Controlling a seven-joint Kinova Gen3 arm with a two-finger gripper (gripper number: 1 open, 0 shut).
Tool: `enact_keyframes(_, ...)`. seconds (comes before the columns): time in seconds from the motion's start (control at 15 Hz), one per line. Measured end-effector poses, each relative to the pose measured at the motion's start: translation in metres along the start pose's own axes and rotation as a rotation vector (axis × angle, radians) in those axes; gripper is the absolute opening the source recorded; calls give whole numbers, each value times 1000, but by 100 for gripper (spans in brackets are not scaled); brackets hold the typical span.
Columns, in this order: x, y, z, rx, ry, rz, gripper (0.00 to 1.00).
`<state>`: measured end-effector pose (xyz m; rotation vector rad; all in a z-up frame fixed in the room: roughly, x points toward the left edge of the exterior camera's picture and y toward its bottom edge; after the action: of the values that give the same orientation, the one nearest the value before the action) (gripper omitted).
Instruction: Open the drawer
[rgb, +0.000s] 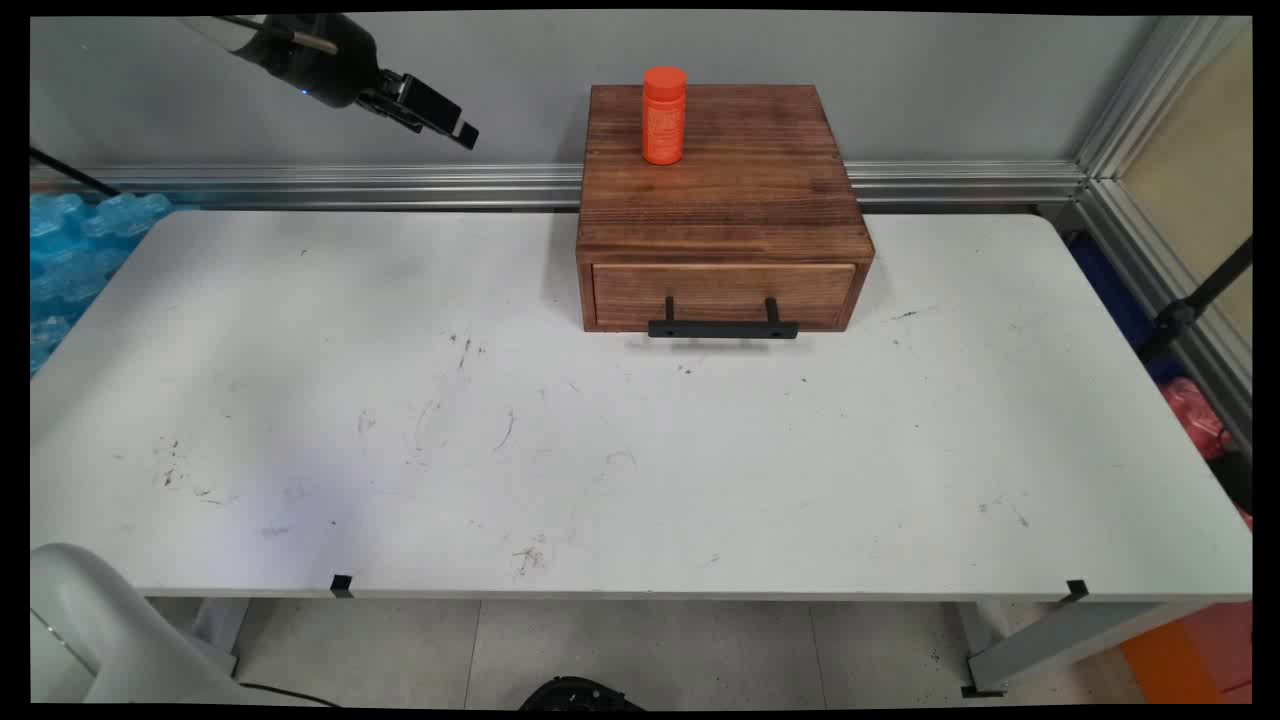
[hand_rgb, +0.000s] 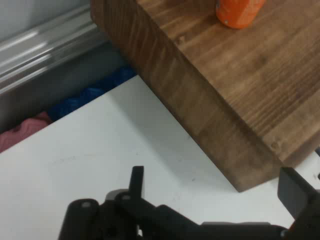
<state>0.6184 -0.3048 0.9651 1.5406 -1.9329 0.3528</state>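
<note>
- Orange bottle (rgb: 664, 115) stands upright on top of the wooden drawer box (rgb: 715, 200), toward the box's back-left part; hand view shows only the bottle's base (hand_rgb: 239, 12) on the wood.
- Handling, as a guess: small plastic cyl. w/ cap, prob. light, rigid, smooth so maybe slippery; best held across the body, mid-height, below the cap.
- Box's drawer is shut; black bar handle (rgb: 723, 327) on the box front.
- Gripper (rgb: 440, 115) is raised well left of the box, tilted down toward it, touching nothing.
- Fingers spread apart in hand view, nothing btw. them; one fingertip (hand_rgb: 137, 177), the other at the box's near corner side.
- Box sits at the back of the white table (rgb: 640, 470).
</note>
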Motion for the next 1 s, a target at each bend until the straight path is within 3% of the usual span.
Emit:
enact_keyframes(0.13,0,5,-4,-9,-14,41,100)
enact_keyframes(0.47,8,33,-13,-73,-43,273,100)
enact_keyframes(1.0,13,119,7,-206,-77,627,100)
